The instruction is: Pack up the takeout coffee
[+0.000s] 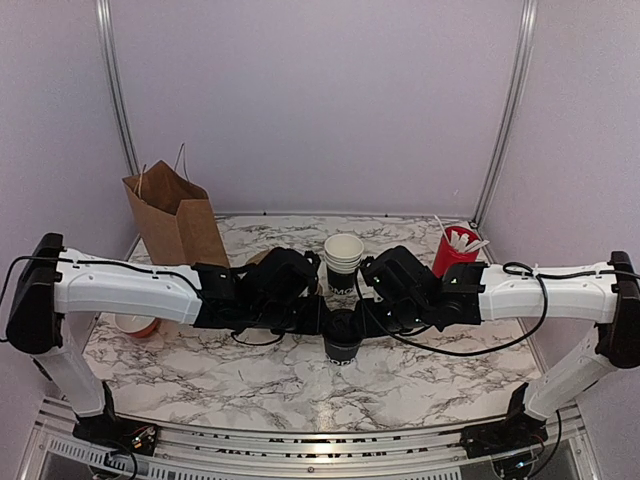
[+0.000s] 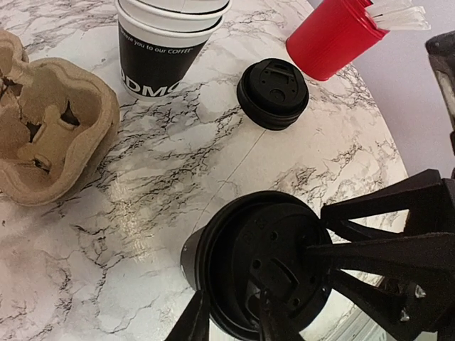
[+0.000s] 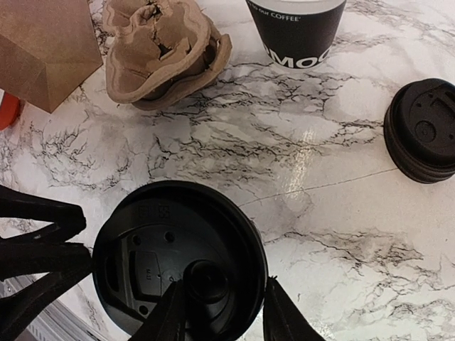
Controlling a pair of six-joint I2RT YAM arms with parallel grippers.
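Observation:
A takeout coffee, a black cup point(image 1: 342, 343) with a black lid, stands at the middle of the marble table between both arms. In the left wrist view the lid point(image 2: 263, 259) has my left gripper point(image 2: 231, 312) part open over its near rim, one finger on top and one outside. In the right wrist view my right gripper point(image 3: 224, 316) is part open the same way at the opposite rim of the lid point(image 3: 178, 256). Behind it stands a stack of open black cups point(image 1: 343, 262) with white lettering, white inside.
A loose stack of black lids point(image 2: 273, 92) lies right of the cup stack. A red cup of white stirrers point(image 1: 455, 250) stands at the back right. A brown paper bag point(image 1: 175, 215) stands at the back left, with a pulp cup carrier point(image 2: 50, 135) beside it.

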